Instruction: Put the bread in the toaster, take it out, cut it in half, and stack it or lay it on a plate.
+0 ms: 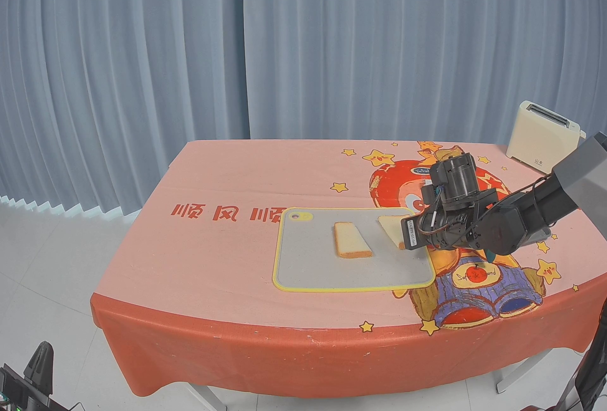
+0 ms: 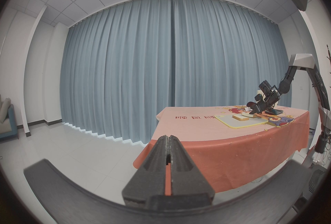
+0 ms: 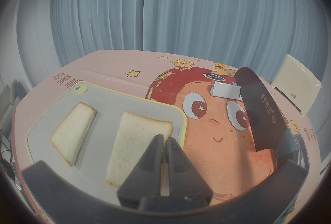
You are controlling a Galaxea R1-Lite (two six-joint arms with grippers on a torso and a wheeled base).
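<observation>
L gripper nearest: low, off the table's near-left corner, fingers pressed together on nothing. Prob. parked there to leave the board to the R arm.

Next, cutting board on the tablecloth, just in from the table's front edge, about mid-width. Flat surface for the cut, within easy reach.

On it, bread already in two halves, so cut step judged done.
- L half: flat in the board's middle, nothing touching it.
- R half: by the board's right edge, w/ R gripper low over its near end. Fingers nearly closed w/ a pale sliver of crumb between, so judged pinched on that half at its edge. Thin edge-grip prob. for want of anything else to grab on a flat slice. Can't tell whether lifted yet or resting on the board.

Beyond the board's right edge, black knife flat on the tablecloth, tip toward the table's far edge, small white block just beside the tip. Looks set aside, clear of the bread.

Farthest: cream toaster at the table's far-right corner, slot up, well apart from the board.

Step in hand, as judged: taking the R half off for stacking or plating. Soft bread, so light squeeze & slow lift needed, else risk of tear or sag.
</observation>
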